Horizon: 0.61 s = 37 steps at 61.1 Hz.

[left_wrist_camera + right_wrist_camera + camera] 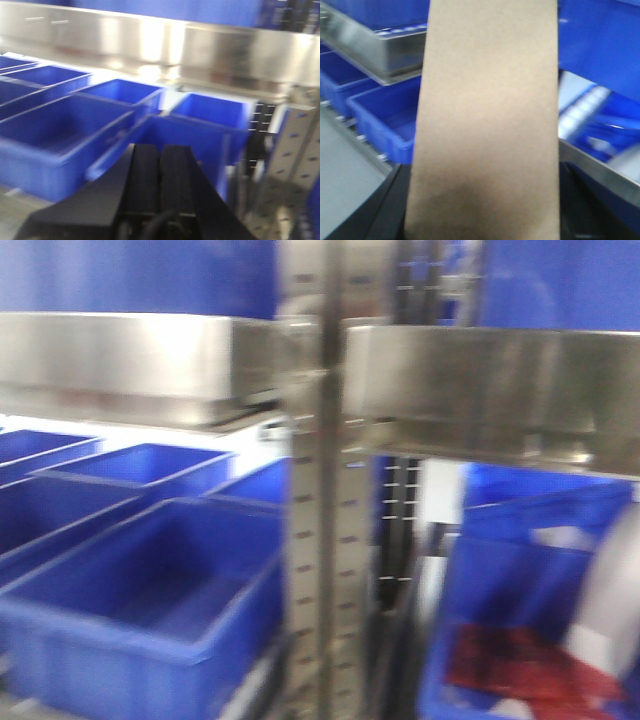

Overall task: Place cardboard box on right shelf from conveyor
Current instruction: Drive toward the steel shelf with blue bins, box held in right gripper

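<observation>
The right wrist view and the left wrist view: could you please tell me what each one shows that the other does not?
Only the right wrist view shows the cardboard box, filling the middle of the frame close to the camera. Only the left wrist view shows the left hand, its black fingers closed together and empty, and a perforated grey upright. Both show blue bins and steel shelving.

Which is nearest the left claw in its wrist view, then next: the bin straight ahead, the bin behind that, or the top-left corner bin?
1. Bin straight ahead, just past the left claw.
2. Bin behind it, right of centre.
3. Top-left corner bin, farthest.
</observation>
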Available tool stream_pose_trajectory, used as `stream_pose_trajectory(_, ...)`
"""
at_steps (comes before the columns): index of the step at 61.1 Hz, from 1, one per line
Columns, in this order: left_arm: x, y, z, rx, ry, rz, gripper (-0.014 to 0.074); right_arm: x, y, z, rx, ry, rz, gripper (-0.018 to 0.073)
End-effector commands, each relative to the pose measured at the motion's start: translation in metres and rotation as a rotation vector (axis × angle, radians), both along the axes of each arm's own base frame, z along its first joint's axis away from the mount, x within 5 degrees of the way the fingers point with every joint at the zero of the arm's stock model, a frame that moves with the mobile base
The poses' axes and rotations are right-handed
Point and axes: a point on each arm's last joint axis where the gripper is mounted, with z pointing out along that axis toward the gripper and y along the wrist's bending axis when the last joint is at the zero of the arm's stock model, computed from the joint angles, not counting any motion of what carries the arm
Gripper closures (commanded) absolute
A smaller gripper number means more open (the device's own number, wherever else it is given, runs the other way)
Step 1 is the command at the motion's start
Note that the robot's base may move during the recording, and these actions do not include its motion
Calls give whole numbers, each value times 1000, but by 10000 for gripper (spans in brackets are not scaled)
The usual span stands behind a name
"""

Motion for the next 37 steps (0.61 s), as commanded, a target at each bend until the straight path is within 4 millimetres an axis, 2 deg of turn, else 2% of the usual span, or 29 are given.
stream_pose_trajectory(1,-1,1,6,-10,-92,9,713,2,1,17,26,-114,4,419)
stream_pose_trajectory(37,-1,1,6,-10,-92,9,713,2,1,17,26,-114,4,419)
